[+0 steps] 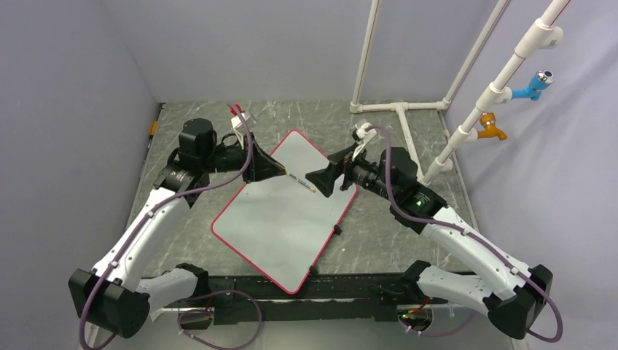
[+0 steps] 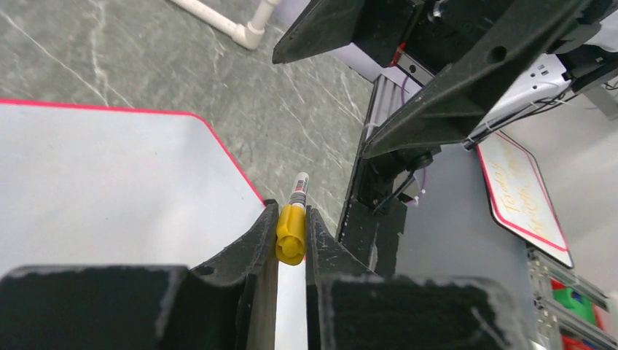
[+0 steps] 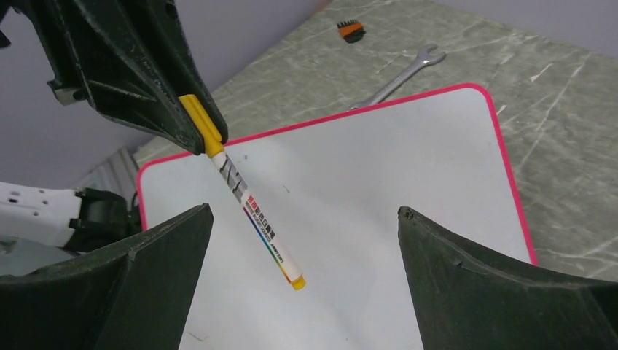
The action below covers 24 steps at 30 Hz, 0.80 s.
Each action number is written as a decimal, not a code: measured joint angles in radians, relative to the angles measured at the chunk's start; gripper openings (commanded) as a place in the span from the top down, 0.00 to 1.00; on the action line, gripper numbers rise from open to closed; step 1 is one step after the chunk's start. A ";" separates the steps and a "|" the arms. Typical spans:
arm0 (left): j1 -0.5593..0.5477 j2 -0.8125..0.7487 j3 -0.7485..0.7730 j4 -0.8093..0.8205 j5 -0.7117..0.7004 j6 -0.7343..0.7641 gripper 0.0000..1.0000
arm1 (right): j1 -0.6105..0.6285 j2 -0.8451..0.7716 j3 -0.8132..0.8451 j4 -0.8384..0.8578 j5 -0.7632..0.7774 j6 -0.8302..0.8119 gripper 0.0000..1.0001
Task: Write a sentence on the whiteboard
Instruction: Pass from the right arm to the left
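Observation:
The whiteboard (image 1: 291,211) lies flat and slanted on the table, white with a thin red rim; it also shows in the left wrist view (image 2: 109,182) and the right wrist view (image 3: 379,182). No written sentence shows on it. My left gripper (image 1: 280,172) (image 2: 291,208) is shut on the yellow cap of a white marker (image 1: 300,182) (image 2: 291,226) (image 3: 255,219), held above the board's far part with its yellow tail end pointing at the right gripper. My right gripper (image 1: 315,180) (image 3: 304,210) is open and empty, jaws wide, just short of the marker's tail.
A wrench (image 3: 397,76) and a small orange-black piece (image 3: 351,29) lie on the grey table beyond the board. A white pipe frame (image 1: 401,106) stands at the back right. A small red-rimmed board with orange handwriting (image 2: 525,193) shows beyond the right arm.

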 measured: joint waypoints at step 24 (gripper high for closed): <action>0.000 -0.155 0.006 0.206 -0.066 -0.151 1.00 | -0.324 0.107 -0.130 0.695 -0.550 0.681 0.01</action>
